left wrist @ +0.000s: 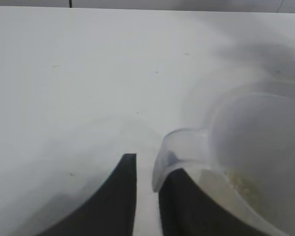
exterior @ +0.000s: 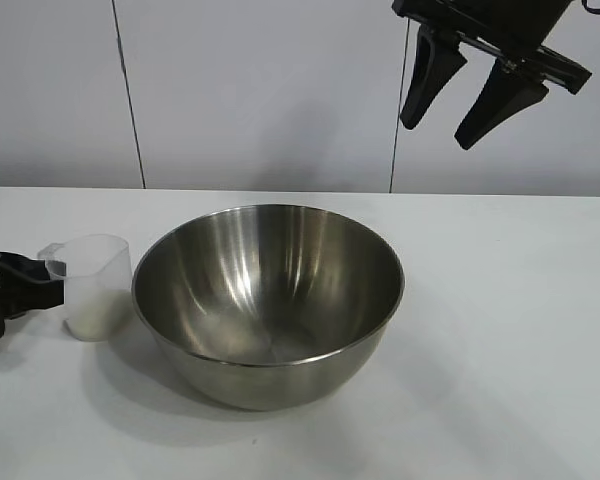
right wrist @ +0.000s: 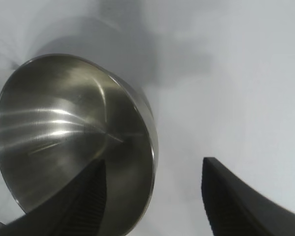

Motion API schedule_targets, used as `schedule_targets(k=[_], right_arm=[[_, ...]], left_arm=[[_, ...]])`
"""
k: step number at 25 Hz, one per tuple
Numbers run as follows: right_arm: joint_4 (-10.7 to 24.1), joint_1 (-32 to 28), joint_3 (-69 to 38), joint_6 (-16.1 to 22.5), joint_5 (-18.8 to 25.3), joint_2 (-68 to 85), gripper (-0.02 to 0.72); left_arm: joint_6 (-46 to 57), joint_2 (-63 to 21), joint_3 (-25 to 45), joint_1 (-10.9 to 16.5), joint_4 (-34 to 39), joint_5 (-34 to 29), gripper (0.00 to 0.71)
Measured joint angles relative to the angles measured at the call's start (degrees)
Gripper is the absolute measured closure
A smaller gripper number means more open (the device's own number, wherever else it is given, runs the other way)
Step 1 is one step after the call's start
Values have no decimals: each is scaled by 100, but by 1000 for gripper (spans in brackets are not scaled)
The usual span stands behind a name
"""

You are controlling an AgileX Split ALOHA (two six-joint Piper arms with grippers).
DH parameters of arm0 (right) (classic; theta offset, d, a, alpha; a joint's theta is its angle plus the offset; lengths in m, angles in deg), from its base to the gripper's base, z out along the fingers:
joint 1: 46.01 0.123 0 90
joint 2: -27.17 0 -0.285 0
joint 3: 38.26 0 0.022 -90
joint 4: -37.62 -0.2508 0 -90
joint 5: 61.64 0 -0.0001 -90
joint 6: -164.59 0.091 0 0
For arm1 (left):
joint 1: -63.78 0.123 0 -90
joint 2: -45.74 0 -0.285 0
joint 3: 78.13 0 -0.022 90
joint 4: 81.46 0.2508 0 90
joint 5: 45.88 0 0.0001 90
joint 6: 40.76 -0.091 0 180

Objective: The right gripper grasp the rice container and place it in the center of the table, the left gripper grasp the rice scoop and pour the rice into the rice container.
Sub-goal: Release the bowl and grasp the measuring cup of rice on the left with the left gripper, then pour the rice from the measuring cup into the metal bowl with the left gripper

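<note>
White table (exterior: 540, 330) | rice container (exterior: 268, 300) at centre | left gripper (left wrist: 146, 169) pinching rice scoop (exterior: 95, 285) handle, left | right gripper (exterior: 467, 100) raised far right, parted, empty

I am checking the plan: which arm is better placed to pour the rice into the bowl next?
Left. The left gripper is already at the rice scoop handle beside the rice container; the right gripper hangs open, high above the table.

Steel bowl (exterior: 268, 300) mid-table (exterior: 500, 300), translucent scoop (exterior: 95, 285) beside it, right hand (exterior: 460, 105) raised, fingers apart
</note>
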Motion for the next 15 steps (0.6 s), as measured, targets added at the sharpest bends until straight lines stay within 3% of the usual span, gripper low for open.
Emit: schedule_targets(k=[8, 13, 15], right_arm=[[-5, 0, 0, 0, -42, 0, 304], [-5, 0, 0, 0, -160, 0, 304], [-6, 0, 0, 0, -181, 0, 304]], left_arm=[[107, -941, 0, 0, 0, -49, 702], [259, -2064, 0, -11, 520, -1157, 701], [402, -2544, -25, -161, 708, -1743, 701]])
